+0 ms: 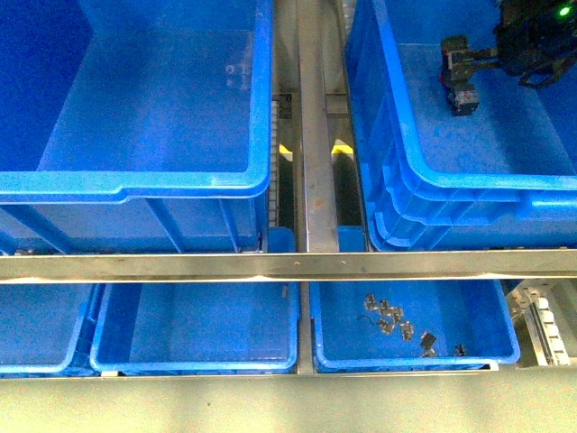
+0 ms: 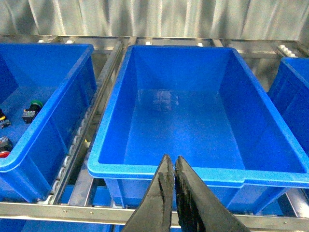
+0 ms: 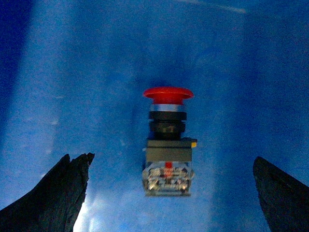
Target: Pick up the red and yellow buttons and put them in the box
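A red button [image 3: 167,140] lies on the floor of a blue crate, red mushroom cap pointing away from the wrist. My right gripper [image 3: 171,193] stands open, one finger on either side of the button's contact end, neither touching it. In the front view the same button [image 1: 450,77] and right gripper [image 1: 469,74] are in the right-hand crate [image 1: 469,180]. The box [image 1: 135,180], large, deep and empty, fills the upper left. My left gripper [image 2: 171,162] is shut on nothing, just outside the rim of the box [image 2: 193,171]. No yellow button is in view.
Beside the box, the neighbouring crate [image 2: 48,125] holds a green-capped switch [image 2: 35,104] and a red cap [image 2: 4,153] at the picture's edge. A steel rail [image 1: 288,264] crosses below the crates. Under it sit shallow blue trays; one [image 1: 505,334] holds several small metal parts [image 1: 397,323].
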You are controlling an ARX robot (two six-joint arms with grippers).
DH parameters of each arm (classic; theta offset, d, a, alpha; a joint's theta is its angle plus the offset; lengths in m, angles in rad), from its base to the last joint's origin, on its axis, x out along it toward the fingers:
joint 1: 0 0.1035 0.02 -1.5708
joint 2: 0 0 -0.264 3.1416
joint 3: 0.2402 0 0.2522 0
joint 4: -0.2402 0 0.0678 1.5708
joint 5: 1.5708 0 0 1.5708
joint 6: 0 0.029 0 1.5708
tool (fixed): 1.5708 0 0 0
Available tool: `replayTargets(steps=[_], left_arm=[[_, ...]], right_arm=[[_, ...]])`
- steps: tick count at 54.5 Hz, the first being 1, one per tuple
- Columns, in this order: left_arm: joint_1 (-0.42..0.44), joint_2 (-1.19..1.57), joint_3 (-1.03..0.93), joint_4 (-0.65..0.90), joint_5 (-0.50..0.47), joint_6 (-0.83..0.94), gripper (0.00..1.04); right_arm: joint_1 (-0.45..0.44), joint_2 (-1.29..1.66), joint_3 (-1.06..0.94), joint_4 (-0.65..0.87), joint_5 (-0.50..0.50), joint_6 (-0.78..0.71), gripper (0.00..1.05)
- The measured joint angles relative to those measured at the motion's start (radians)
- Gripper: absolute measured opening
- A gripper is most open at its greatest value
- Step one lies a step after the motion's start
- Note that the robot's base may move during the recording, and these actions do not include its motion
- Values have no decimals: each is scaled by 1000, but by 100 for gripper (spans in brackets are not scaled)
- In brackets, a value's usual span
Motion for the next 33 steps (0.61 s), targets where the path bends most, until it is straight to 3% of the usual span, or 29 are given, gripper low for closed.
replayTargets(steps=[6,13,20,26,30,33], left_arm=[[0,0,0,0,0,0,3],[0,0,0,0,0,0,3],[0,0,0,0,0,0,3],[0,0,0,0,0,0,3],[0,0,0,0,0,0,3],[0,0,0,0,0,0,3]], right_arm=[[-2,-219,-275,135,-74,11,99],[3,-528,-656,327,-115,130,99],[15,-832,-1044,436,0,316,99],[33,-1051,-1313,391,178,535,99],[33,-1104,-1394,388,203,637,99],[3,-1055,-1492,734,74,520,87]])
